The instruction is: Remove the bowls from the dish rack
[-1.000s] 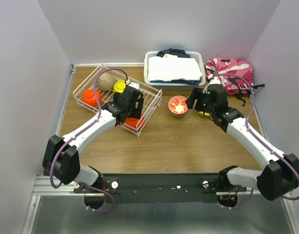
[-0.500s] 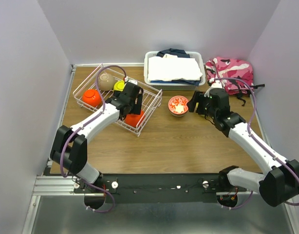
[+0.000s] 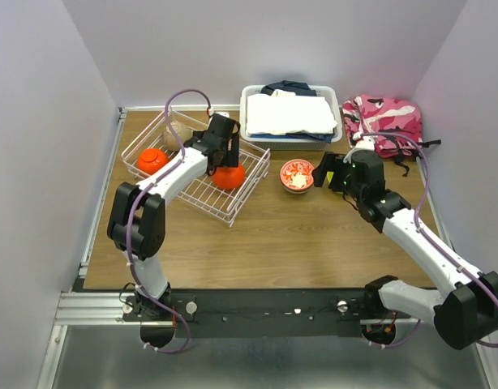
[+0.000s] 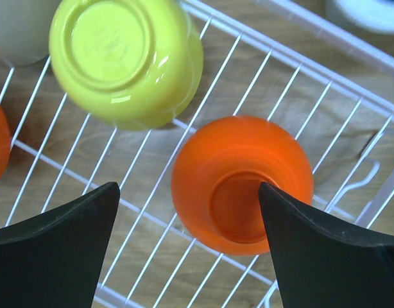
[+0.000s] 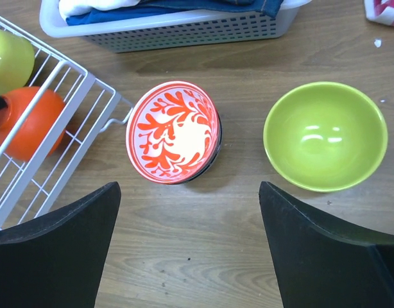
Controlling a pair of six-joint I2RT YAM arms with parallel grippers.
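The white wire dish rack [image 3: 196,188] stands at the back left. In it are an upside-down orange bowl [image 3: 229,176], a second orange bowl [image 3: 152,160], an upside-down lime-yellow bowl [image 4: 126,58] and a pale bowl [image 4: 17,32]. My left gripper [image 3: 221,150] hovers open above the rack. In the left wrist view the orange bowl [image 4: 242,183] lies between the jaws, close to the right finger [image 4: 325,256]. The red-patterned bowl [image 3: 297,175] and a lime bowl [image 5: 324,135] sit upright on the table. My right gripper [image 3: 330,172] is open and empty above them.
A white plastic bin [image 3: 289,113] of folded cloth stands at the back centre. A pink camouflage cloth [image 3: 383,121] lies at the back right. The rack's right rim [image 5: 49,128] is close to the left of the red-patterned bowl [image 5: 173,131]. Walls enclose the table's back and sides.
My left arm has reached farther back over the rack, and the near orange bowl now lies farther back in it. My right gripper has barely moved.
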